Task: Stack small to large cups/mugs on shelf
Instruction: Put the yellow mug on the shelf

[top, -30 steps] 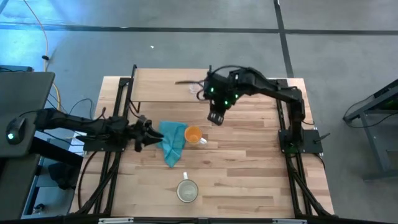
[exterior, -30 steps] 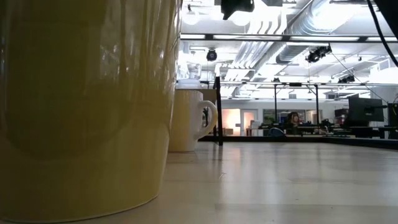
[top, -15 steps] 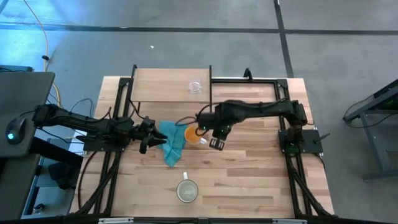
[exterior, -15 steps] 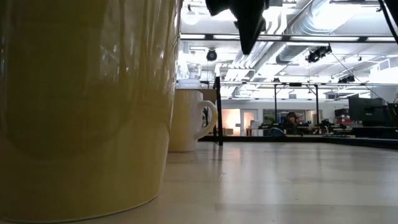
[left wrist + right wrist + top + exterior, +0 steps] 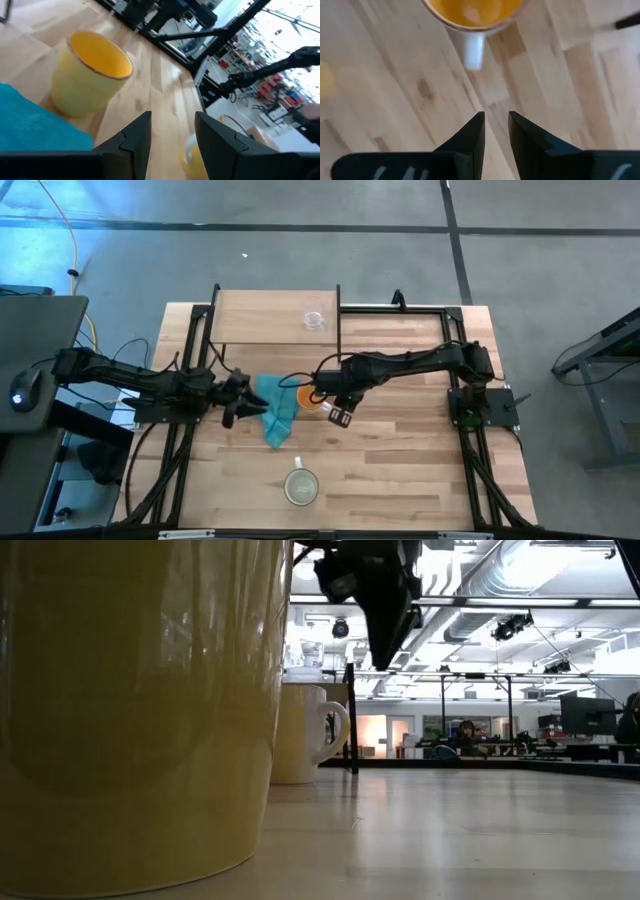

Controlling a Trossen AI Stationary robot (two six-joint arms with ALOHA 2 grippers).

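- Right hand, fingers slightly parted and empty, hovers beside the orange mug; its wrist view shows the handle.
- Left hand, open and empty, sits at the teal cloth's nine o'clock.

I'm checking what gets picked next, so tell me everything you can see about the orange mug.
The orange mug stands upright and empty on the plank tabletop, near its middle. It looks glazed, orange-yellow inside and pale yellow outside, with a darker rim and a pale handle. The teal cloth lies right beside it. The right hand hovers just off the handle side, fingers narrowly apart, not touching it.
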